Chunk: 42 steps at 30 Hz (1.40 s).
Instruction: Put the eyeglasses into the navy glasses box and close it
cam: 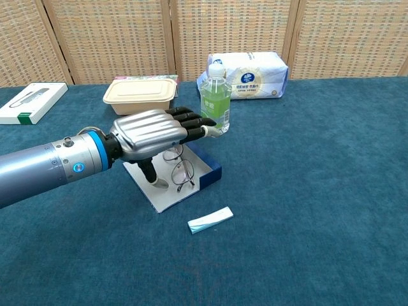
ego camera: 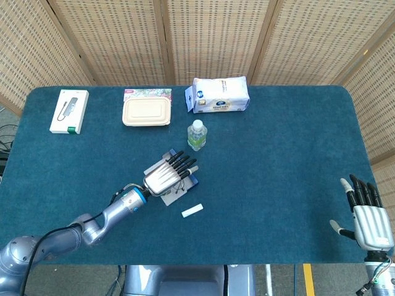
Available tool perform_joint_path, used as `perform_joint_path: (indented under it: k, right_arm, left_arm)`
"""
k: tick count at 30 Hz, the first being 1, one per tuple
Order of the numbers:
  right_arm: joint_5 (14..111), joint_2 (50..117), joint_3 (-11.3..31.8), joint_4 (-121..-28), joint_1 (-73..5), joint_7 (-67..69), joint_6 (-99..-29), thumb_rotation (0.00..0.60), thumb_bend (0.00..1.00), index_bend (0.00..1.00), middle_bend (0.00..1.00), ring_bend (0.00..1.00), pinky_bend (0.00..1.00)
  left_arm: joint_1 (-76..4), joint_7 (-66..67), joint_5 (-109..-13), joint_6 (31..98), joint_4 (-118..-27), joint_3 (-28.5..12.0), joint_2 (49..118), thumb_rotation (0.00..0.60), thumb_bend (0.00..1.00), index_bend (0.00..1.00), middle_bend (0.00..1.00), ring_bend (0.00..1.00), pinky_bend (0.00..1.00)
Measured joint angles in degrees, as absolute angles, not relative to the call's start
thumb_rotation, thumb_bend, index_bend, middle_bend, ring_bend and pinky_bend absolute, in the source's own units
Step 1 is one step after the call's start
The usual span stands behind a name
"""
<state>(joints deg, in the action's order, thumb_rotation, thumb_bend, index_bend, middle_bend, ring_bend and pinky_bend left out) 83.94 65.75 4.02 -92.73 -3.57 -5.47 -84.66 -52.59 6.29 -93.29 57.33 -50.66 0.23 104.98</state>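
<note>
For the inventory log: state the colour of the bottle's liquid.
Light green, seen best in the chest view: bottle.

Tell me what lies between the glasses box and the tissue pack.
In the head view, the green bottle stands between the glasses box and the tissue pack; otherwise only bare blue cloth.

The left arm reaches in from the lower left, its silver forearm and blue-ringed wrist angled up toward the navy glasses box (cam: 207,176). The left hand (ego camera: 165,176) hangs palm-down over that box, dark fingers (cam: 191,120) stretched out straight and close together past its far edge, thumb pointing down toward the box's open lid; it holds nothing. The right hand (ego camera: 369,219) stands far to the right of the box, palm-back facing up, fingers straight and slightly apart, thumb splayed sideways, empty.
</note>
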Motion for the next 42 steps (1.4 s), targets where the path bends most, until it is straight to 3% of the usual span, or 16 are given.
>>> perform_joint_path:
  k: [42]
  right_arm:
    - [83.86, 65.67, 4.05, -92.71, -3.47, -4.82, -84.69, 0.600, 0.21, 0.01, 0.00, 0.00, 0.00]
  left_arm:
    - [-57.14, 6.33, -92.88, 55.29, -40.77, -2.06, 111.19, 0.600, 0.14, 0.00, 0.00, 0.00, 0.00]
